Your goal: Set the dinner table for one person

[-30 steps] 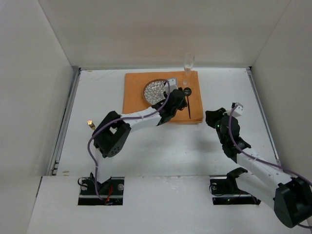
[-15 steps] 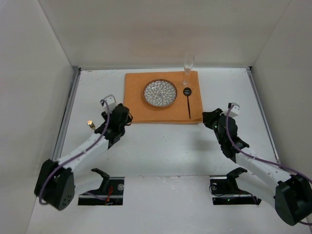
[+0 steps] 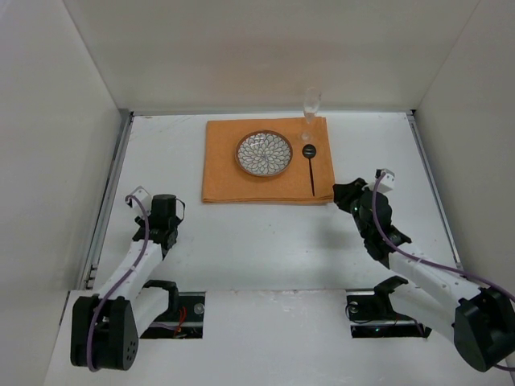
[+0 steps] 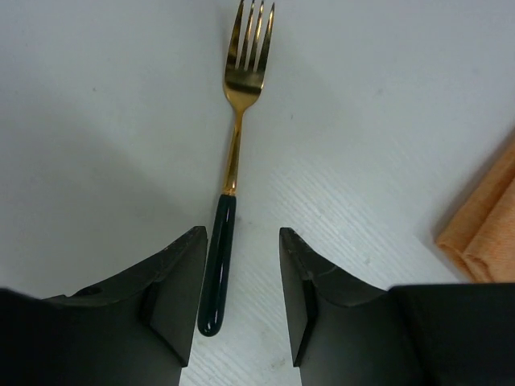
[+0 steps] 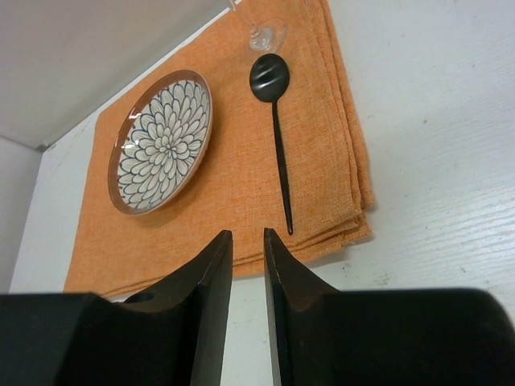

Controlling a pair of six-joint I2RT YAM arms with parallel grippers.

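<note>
Fork (image 4: 237,137) lies flat on the white surface (image 3: 265,241) at its left side, well apart from the orange mat (image 3: 221,161), tines pointing away from the left arm (image 3: 129,257). The left jaws are released and straddle the dark handle, which sits just beside the left one, not centred. The step in hand looks like grasping the fork. To do it well: shift slightly so the handle is centred, drop low enough to catch a thin flat thing, then close squarely so it does not twist. The mat carries the plate (image 3: 264,153), with the spoon (image 3: 311,169) to its right and the glass (image 3: 311,104) at the far corner, so the fork likely goes on the bare strip left of the plate. The right arm (image 3: 402,253) hangs near the mat's right edge, jaws a narrow slit apart, grasping nothing.
</note>
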